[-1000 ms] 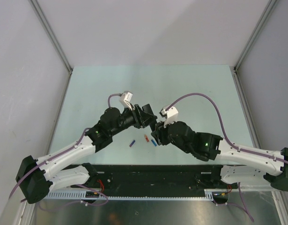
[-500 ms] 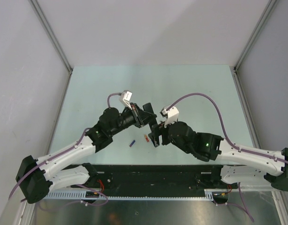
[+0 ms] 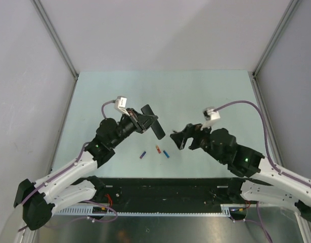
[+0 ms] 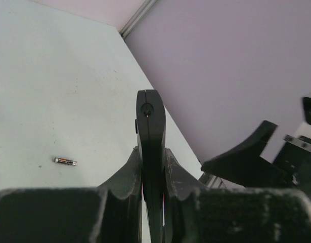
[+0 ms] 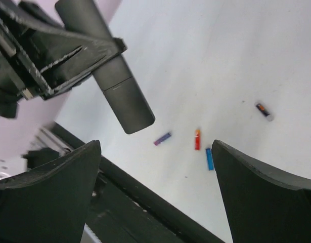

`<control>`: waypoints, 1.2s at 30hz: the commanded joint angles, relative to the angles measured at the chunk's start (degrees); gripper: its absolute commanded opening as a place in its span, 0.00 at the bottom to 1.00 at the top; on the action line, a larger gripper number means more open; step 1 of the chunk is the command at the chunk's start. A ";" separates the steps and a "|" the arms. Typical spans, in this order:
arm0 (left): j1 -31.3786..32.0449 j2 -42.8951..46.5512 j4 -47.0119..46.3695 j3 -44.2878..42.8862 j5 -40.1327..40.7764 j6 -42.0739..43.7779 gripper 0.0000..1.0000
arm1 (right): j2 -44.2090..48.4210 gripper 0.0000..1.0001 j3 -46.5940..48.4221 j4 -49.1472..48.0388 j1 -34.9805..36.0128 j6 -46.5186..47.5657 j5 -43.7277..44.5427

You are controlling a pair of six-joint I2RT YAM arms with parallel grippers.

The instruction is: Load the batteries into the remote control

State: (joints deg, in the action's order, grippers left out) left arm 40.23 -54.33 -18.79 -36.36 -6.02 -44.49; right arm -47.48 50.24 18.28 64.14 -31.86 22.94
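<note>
Table (image 3: 206, 96): big pale-green sheet, and you've got open room across its far half. Everything in play sits near the middle, toward your side.
Walls (image 3: 39, 101): grey panels left, right and behind, well apart from both arms, so no squeeze there.
Base rail (image 3: 160, 188): black strip along the near edge, between the arm bases and the batteries. It's the closest hard edge, so mind it when you dip low.
Remote control (image 3: 154, 124): up off the table, pinched by the left arm, its long body sticking out past the fingers toward the right arm. I'd judge it rigid, light, smooth plastic, so it could pivot or slip in a narrow pinch. A hold nearer its middle, across the broad faces, looks safest. Whether the battery bay is open, you can't tell from these views.
Left end effector (image 4: 151, 169): pressed together on the remote control, one finger on each side.
Right end effector (image 3: 178, 140): spread wide, holding nothing, hovering near the remote control's free end.
Batteries: three lie close together on the table below the remote control: purple-blue battery (image 3: 143, 154), red-orange battery (image 3: 158, 149), bright blue battery (image 3: 166, 153). The dark battery (image 5: 264, 111) lies apart from them. Tiny, hard, round, so my guess is they'll roll at a nudge. Take one across its middle, fingers square to its length.
</note>
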 commanded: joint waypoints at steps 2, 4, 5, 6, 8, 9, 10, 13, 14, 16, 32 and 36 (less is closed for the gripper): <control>-0.15 4.57 -10.12 4.97 4.96 0.28 0.00 | 5.73 0.99 -11.46 -16.85 -11.29 -16.20 -18.33; -0.15 5.45 -14.58 8.04 5.76 -1.12 0.00 | 4.51 1.00 -14.88 -23.78 -16.93 -19.63 -28.41; -0.15 5.72 -15.66 8.75 5.84 -1.47 0.00 | 3.81 1.00 -15.60 -25.91 -17.99 -22.08 -30.65; -0.15 5.90 -16.36 9.20 5.85 -1.83 0.00 | 2.58 1.00 -16.31 -27.93 -18.61 -22.72 -31.98; -0.06 5.46 -16.98 9.38 5.50 -2.18 0.00 | 1.26 1.00 -17.45 -33.38 -18.61 -24.03 -34.01; 0.03 5.11 -17.07 9.29 5.23 -2.35 0.00 | 0.64 1.00 -17.54 -34.88 -18.70 -24.30 -35.14; 0.03 4.93 -17.42 9.29 4.88 -2.70 0.00 | -1.45 1.00 -17.46 -38.03 -18.70 -24.57 -35.94; 0.29 4.14 -17.86 9.03 4.27 -2.97 0.00 | -5.93 0.97 -17.45 -43.41 -19.23 -26.76 -39.11; 0.38 4.14 -17.95 8.85 4.09 -3.06 0.00 | -7.00 0.96 -17.37 -44.38 -19.23 -27.20 -39.63; 0.47 3.96 -18.13 8.67 3.65 -3.06 0.00 | -8.93 0.94 -17.45 -46.40 -19.23 -28.17 -40.43; 1.26 4.58 -18.39 9.20 1.98 -3.32 0.00 | -15.71 0.78 -16.14 -52.29 -19.49 -30.37 -40.78; 1.61 4.67 -18.48 9.29 1.54 -3.15 0.00 | -16.41 0.73 -15.52 -52.56 -19.58 -30.37 -40.34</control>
State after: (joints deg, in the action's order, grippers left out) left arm 41.21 -50.50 -34.61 -26.89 -3.40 -46.63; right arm -63.44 31.92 -30.76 44.77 -61.93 -17.43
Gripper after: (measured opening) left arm 0.176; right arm 0.743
